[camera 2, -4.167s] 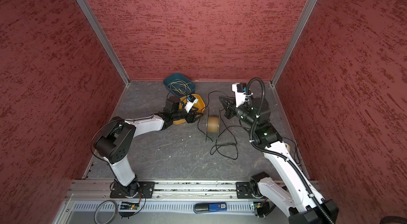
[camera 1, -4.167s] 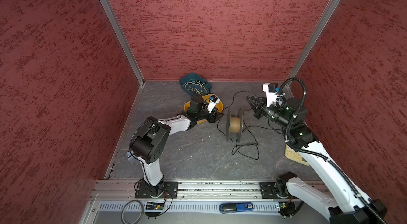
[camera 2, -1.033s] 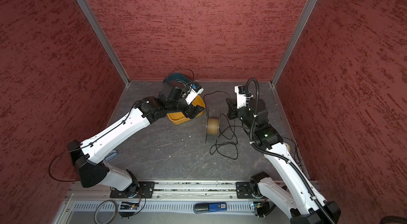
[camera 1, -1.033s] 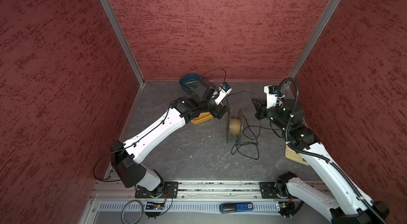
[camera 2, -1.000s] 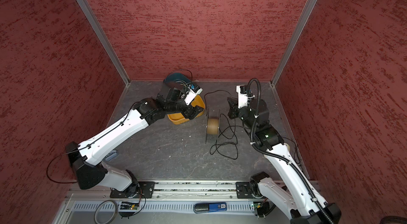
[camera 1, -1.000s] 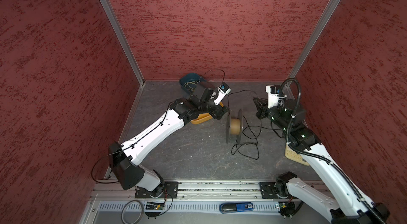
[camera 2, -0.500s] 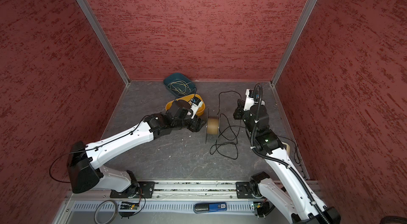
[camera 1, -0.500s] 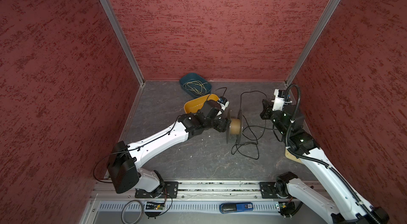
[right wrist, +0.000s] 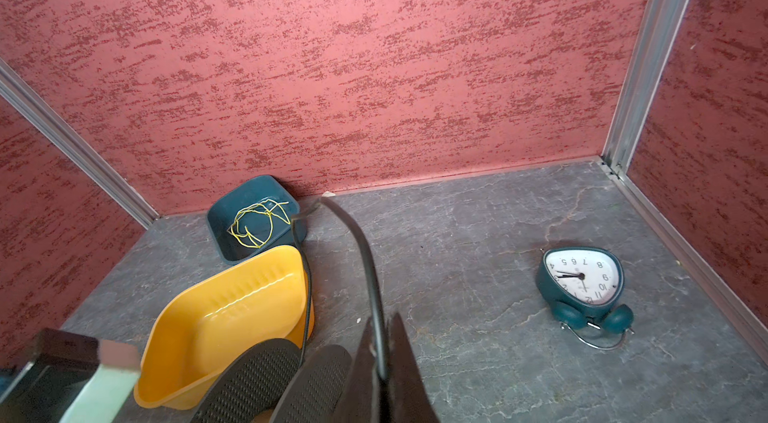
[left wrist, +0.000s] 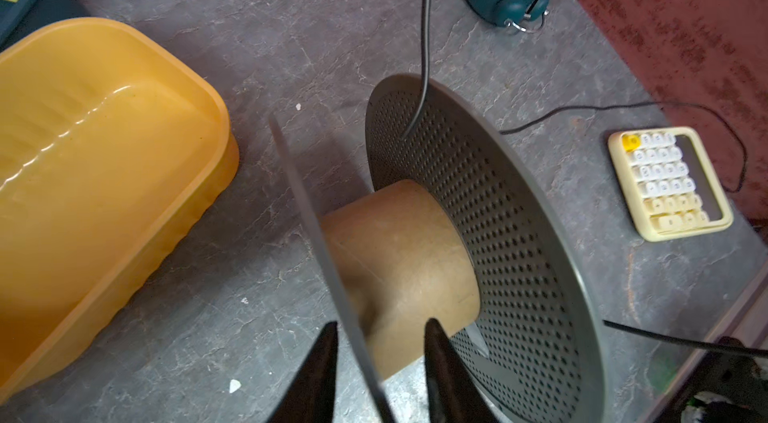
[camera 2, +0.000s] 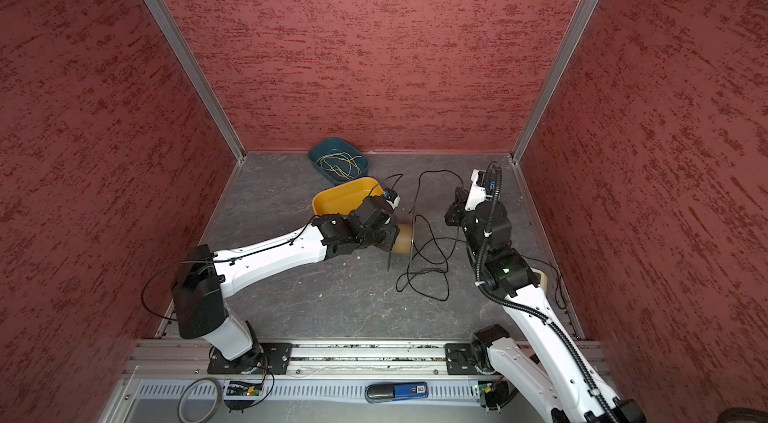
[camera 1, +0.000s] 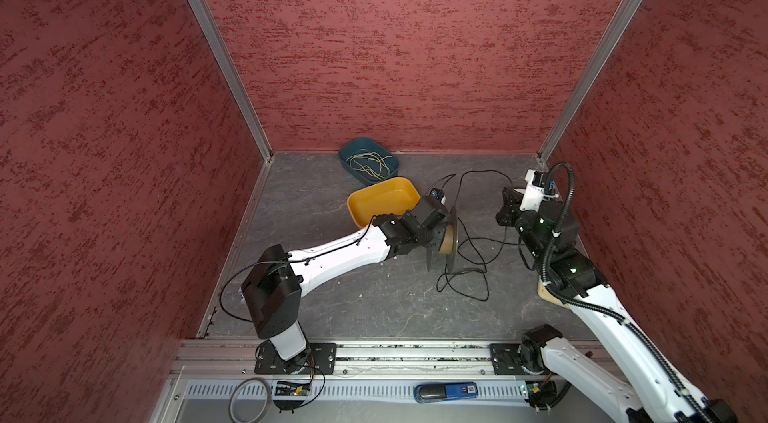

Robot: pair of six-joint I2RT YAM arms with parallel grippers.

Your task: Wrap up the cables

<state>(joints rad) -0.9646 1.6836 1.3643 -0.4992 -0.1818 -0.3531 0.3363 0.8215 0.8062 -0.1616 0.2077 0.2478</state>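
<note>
The cable [camera 1: 464,275] is a thin black cord lying in loose loops on the floor right of a spool [camera 1: 451,240]. The spool has grey perforated flanges and a cardboard core [left wrist: 399,250]. From the loops the cable [camera 2: 419,188] arcs up to my right gripper [camera 1: 505,194], which is shut on it [right wrist: 382,321]. My left gripper [camera 1: 436,234] is at the spool's left flange. In the left wrist view its jaws [left wrist: 382,323] straddle that thin flange with gaps on both sides. A cable strand [left wrist: 424,46] drops onto the far flange's rim.
A yellow tray [camera 1: 382,200] sits just behind my left wrist, and a blue tray [camera 1: 368,161] with yellow-green wire stands at the back wall. A teal alarm clock [right wrist: 582,279] and a cream keypad [left wrist: 665,184] lie to the right, near my right arm.
My left gripper has moved up and across from above the yellow tray to the spool, and its jaws have narrowed around the flange. My right gripper has shifted a little to the right with the cable.
</note>
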